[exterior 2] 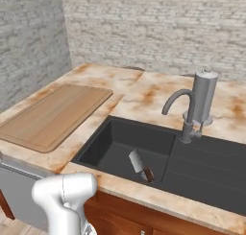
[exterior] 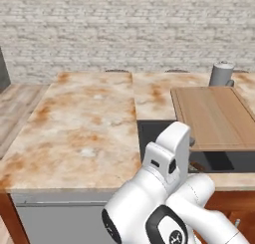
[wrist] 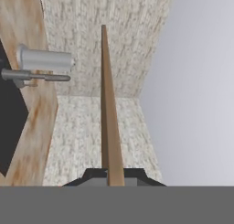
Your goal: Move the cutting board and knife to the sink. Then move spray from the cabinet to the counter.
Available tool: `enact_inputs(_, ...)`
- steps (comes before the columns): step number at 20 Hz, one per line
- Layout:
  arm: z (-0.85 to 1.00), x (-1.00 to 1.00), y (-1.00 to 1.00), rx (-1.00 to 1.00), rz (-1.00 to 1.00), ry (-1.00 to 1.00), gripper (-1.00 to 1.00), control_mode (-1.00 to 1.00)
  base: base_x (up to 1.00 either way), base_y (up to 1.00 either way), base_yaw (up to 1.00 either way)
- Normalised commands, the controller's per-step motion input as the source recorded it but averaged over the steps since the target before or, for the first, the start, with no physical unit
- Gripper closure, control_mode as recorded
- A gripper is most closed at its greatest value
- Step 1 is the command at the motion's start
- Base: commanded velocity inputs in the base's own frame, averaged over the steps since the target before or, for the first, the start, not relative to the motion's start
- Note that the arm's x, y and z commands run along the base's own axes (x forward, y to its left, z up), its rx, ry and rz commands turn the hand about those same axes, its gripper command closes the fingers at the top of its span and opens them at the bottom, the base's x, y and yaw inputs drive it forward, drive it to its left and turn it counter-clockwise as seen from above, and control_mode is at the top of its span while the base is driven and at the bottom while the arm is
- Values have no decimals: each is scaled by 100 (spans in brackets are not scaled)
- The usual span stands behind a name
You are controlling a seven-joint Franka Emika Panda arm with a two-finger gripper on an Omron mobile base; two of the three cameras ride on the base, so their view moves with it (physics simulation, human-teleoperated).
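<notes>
- The cutting board (exterior 2: 55, 115) is light wood with a fine straight grain, matt and smooth.
- The counter (exterior: 82, 123) looks like polished beige stone, mottled with rusty brown.
- The sink (exterior 2: 163, 164) is dark and matt, like moulded composite.
- The faucet (exterior 2: 194, 107) is brushed grey metal with a dull sheen.
- The knife (exterior 2: 141, 166) has a plain grey metal blade and a dark brown wooden handle.
- The wall (exterior: 129, 29) is rough, pale brick.
- The drawer fronts (exterior 2: 120, 217) are smooth reddish wood.
</notes>
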Motion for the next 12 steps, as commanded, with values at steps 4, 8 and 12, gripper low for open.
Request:
enact_inputs(4, 0, 0, 0, 0, 0, 0, 100, 100, 72, -65, -14)
enact_inputs(8, 0, 0, 0, 0, 0, 0, 100, 100, 62, -63, -36)
enact_inputs(12, 0, 0, 0, 0, 0, 0, 100, 100, 58, -61, -36)
